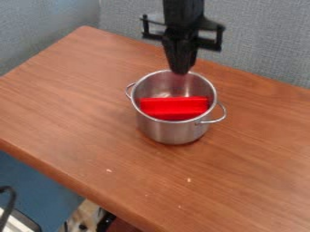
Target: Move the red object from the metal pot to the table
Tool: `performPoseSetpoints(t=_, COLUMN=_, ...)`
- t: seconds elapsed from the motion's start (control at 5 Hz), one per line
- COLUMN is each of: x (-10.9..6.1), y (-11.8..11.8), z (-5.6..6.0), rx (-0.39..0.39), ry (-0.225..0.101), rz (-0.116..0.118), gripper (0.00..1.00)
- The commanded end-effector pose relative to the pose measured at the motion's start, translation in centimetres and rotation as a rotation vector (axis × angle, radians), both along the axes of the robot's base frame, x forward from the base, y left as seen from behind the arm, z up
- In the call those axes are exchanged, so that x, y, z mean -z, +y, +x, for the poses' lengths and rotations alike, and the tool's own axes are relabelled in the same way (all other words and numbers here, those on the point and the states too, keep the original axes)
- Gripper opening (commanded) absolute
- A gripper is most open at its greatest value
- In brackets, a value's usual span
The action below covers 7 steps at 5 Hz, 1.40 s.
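The red object [169, 107] lies flat inside the metal pot [171, 132], which stands in the middle of the brown wooden table [67, 95]. My gripper [183, 64] hangs straight above the pot's far rim, pointing down. Its fingers are pressed together and hold nothing. The pot's small loop handle [219, 113] sticks out to the right.
A grey wall [255, 36] runs behind the table. The table's rounded front edge [72, 186] slopes from the left to the bottom right, with dark floor and cables [14, 213] below it.
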<state>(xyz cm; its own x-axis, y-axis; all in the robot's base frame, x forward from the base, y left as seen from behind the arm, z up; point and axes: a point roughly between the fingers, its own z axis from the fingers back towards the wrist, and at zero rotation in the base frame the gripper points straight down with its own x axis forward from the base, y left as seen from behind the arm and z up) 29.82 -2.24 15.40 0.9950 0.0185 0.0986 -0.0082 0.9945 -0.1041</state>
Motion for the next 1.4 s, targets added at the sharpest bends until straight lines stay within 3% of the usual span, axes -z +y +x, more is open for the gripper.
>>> performPoseSetpoints(t=0.0, x=-3.4, y=-0.8, z=-0.1, rx=0.019, ry=-0.091, rz=-0.031, gripper=0.0)
performPoseSetpoints(t=0.2, x=-2.8, y=-1.6, z=-1.5, rx=0.092, ry=-0.061, rz=-0.019, gripper=1.0)
performPoseSetpoints(t=0.4, x=-1.6, y=-2.9, z=-2.9, rx=0.168, ry=-0.021, rz=0.007, gripper=1.0)
performPoseSetpoints(t=0.6, x=-0.6, y=-3.0, z=-3.0, rx=0.183, ry=0.003, rz=0.028, gripper=1.0)
performPoseSetpoints(t=1.2, x=2.0, y=-1.0, z=0.4, rx=0.105, ry=-0.01, rz=0.057, gripper=1.0)
